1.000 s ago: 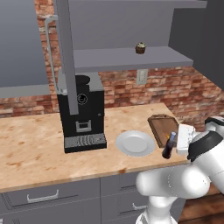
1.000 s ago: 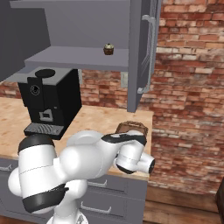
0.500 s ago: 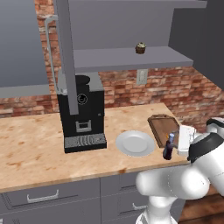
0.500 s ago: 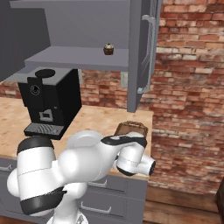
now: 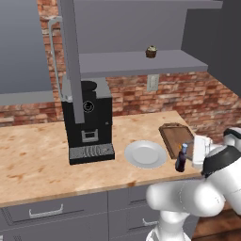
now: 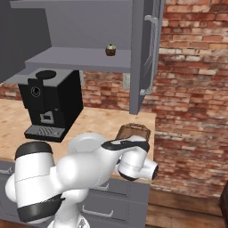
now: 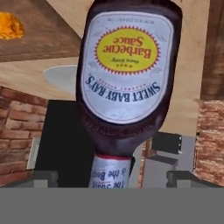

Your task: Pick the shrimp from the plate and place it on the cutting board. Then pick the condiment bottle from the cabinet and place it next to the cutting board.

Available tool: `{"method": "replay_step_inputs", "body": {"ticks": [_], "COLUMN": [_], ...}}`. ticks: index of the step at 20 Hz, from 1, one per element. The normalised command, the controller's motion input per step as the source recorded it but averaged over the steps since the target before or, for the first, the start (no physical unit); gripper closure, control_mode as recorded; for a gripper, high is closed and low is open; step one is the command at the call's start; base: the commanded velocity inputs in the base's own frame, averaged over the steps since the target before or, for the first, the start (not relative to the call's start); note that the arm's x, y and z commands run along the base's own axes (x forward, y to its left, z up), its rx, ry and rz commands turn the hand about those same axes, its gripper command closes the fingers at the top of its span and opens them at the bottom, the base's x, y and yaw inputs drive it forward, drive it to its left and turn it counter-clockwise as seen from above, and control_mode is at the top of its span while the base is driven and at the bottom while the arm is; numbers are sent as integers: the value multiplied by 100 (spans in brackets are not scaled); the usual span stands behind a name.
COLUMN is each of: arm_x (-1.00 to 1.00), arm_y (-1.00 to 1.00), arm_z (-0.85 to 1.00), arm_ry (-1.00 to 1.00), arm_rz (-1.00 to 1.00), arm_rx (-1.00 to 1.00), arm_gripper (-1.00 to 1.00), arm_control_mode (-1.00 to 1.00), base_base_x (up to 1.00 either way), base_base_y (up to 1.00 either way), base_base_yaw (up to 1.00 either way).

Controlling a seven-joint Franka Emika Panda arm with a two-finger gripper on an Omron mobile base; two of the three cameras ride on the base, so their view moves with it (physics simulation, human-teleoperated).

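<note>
Standing on the counter [image 5: 47, 160] just beside the cutting board [image 5: 176, 134], the condiment bottle [image 5: 181, 158] is now resting free. The gripper [image 5: 195, 151] is spreading its jaws wide after clamping it a second ago. The shrimp [image 7: 9, 25] is lying on the board, so the task is looking nearly finished.

Left base view: taken from behind the arm on its left, aimed forward and down over the counter [image 5: 33, 155], at middling range. Right base view: taken from behind on the right; the coffee machine [image 6: 53, 104], cupcake [image 6: 110, 50] and cutting board [image 6: 132, 132] are shared with the left view. Hand view: set very close against the condiment bottle [image 7: 127, 83], rolled so the label is seen inverted.
</note>
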Motion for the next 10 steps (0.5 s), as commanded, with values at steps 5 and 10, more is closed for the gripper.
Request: {"method": "replay_step_inputs", "body": {"ticks": [5,10], "arm_x": [-8,-16], "arm_y": [0,0], "arm_z": [24,39], "arm_ry": [0,0], "arm_rz": [0,0], "arm_rx": [0,0], "arm_gripper": [-100,-100], "arm_control_mode": [-100,-100], "base_base_x": [0,0], "base_base_y": [0,0], "base_base_yaw": [0,0]}}
